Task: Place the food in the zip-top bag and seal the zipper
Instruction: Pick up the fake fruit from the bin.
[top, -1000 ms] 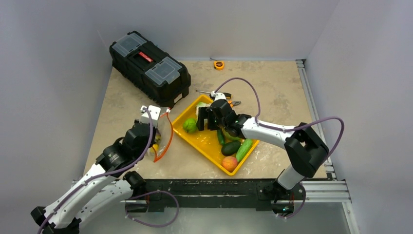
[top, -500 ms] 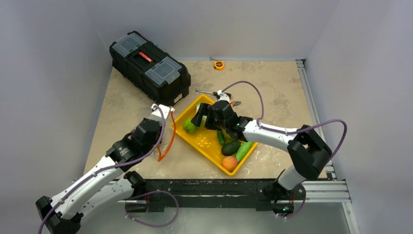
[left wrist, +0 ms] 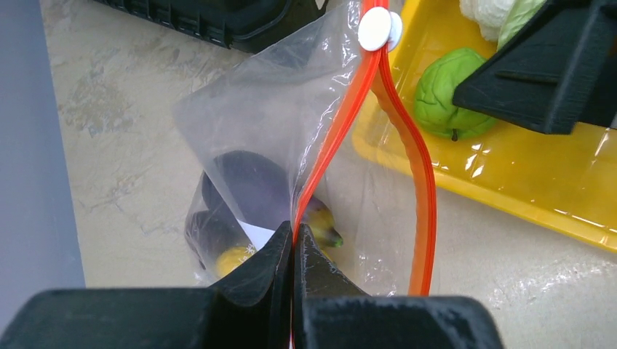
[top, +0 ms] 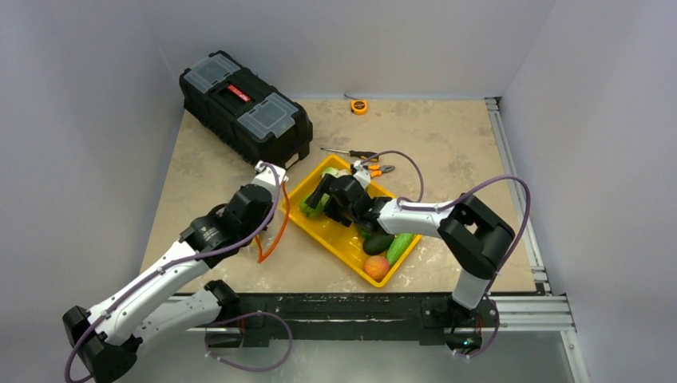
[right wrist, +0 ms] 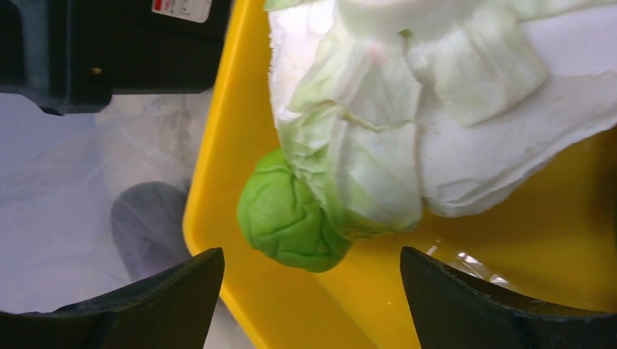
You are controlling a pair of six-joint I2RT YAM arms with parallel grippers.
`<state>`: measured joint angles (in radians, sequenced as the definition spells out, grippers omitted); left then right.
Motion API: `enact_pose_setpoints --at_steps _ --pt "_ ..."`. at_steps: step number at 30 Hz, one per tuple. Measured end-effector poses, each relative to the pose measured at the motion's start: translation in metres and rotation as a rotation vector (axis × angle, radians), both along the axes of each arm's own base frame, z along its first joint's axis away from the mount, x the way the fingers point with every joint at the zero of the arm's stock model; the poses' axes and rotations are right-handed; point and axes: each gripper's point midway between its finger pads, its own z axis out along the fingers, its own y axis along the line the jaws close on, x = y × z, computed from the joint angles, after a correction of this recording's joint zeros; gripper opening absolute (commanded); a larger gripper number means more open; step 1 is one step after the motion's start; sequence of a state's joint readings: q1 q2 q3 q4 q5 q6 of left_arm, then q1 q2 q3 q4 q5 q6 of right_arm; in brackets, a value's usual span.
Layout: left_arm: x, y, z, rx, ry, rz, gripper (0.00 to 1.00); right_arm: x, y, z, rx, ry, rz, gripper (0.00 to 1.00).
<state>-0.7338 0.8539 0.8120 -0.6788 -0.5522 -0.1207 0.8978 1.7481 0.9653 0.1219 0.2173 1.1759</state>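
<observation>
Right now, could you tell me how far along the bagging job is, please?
Done: the eggplant and yellow squash sit inside the zip-top bag. In hand: the left tool pinches the zipper edge, holding the mouth open, while the open right tool hovers over the green round fruit in the tray. Left: that fruit, the cabbage, cucumbers and peach, then sealing.

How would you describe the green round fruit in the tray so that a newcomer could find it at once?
Find the yellow tray and go to its corner nearest the zip-top bag. There, tucked against the pale cabbage, lies the green round fruit, framed by the open right gripper. It is the only bright green ball; the cucumbers at the tray's other end are long.
</observation>
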Motion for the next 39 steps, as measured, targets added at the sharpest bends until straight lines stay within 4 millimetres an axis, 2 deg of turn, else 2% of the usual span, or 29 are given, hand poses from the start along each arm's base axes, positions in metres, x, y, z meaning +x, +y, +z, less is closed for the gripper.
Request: enact_pose_setpoints --at_steps 4,9,12,19,28,31,34,39 --pt "-0.005 0.003 0.012 -0.040 -0.039 -0.005 0.00 0.006 0.015 0.007 0.062 0.013 -0.043 0.99" --pt "-0.010 0.009 0.023 -0.068 -0.077 0.002 0.00 0.009 0.020 -0.004 0.066 0.032 -0.085 0.99" --pt "-0.011 0.011 0.024 -0.070 -0.083 0.005 0.00 0.010 0.019 -0.015 0.059 0.048 -0.108 0.96" --pt "-0.011 0.011 0.024 -0.068 -0.080 0.004 0.00 0.015 0.021 -0.015 0.086 0.043 -0.143 0.87" --pt "-0.011 0.012 0.019 -0.048 -0.062 0.007 0.00 0.017 0.025 -0.010 0.103 0.024 -0.133 0.55" --pt "-0.011 0.013 0.019 -0.042 -0.063 0.013 0.00 0.016 0.026 -0.011 0.097 0.023 -0.112 0.48" --pt "-0.011 0.014 0.019 -0.039 -0.064 0.016 0.00 0.014 0.027 -0.010 0.093 0.020 -0.090 0.34" --pt "-0.011 0.014 0.019 -0.039 -0.063 0.016 0.00 0.003 0.029 0.007 0.115 0.010 -0.023 0.22"
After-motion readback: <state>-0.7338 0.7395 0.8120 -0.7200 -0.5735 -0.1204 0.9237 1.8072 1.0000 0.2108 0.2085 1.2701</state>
